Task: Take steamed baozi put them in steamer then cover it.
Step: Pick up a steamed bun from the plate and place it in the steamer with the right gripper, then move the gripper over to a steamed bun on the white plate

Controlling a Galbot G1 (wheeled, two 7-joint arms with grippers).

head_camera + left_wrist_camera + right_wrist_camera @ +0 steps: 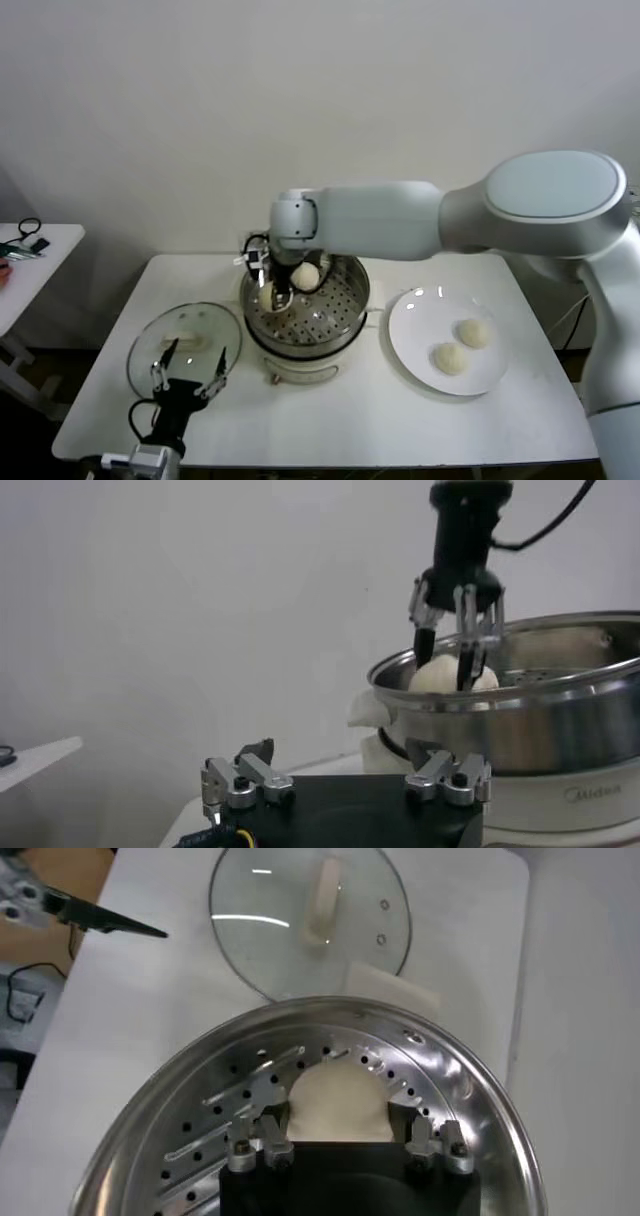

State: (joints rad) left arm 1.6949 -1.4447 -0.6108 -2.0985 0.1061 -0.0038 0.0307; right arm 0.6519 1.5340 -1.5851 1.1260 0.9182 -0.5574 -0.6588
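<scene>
The steamer stands mid-table, its perforated tray showing. My right gripper reaches down into its left side, shut on a cream-white baozi held low on the tray; the left wrist view shows that gripper and the bun at the steamer's rim. Another baozi lies in the steamer beside it. Two baozi lie on the white plate. The glass cover lies flat left of the steamer. My left gripper hovers open and empty at the cover's near edge.
A white side table with small items stands far left. The wall rises close behind the steamer. The steamer's cream side handle juts toward the cover. The table's front edge runs just below the left gripper.
</scene>
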